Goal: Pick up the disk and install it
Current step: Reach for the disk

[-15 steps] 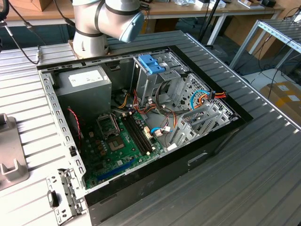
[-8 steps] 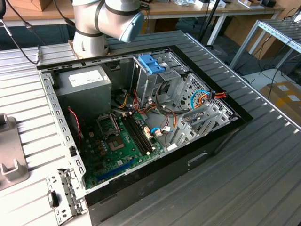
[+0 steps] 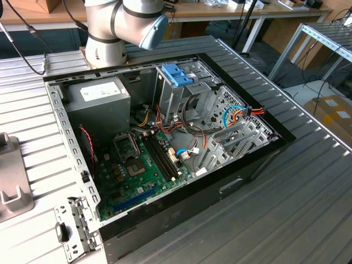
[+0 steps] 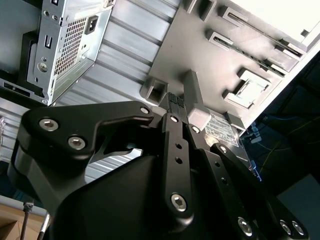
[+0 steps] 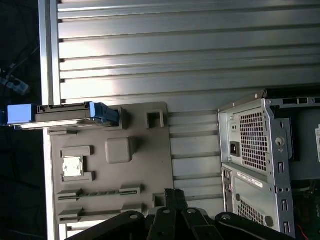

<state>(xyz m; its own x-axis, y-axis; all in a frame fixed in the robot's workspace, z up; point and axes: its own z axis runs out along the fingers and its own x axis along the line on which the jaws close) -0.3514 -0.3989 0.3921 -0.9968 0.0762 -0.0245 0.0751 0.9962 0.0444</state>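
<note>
One disk [image 5: 65,114] stands on edge in grey tray [image 3: 8,187], 9 o'clock of case [image 3: 242,176]. Gripper [image 5: 175,192] over tray, drawn together, empty. Approach step; pickup calls for opening it.

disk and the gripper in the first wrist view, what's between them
In the first wrist view, the grey tray, with a raised square block on it, lies between the disk and the gripper.

Ribbed aluminium tabletop [image 3: 308,192]; wooden workbench [image 3: 220,11] behind; dark floor [image 3: 275,60]
</note>
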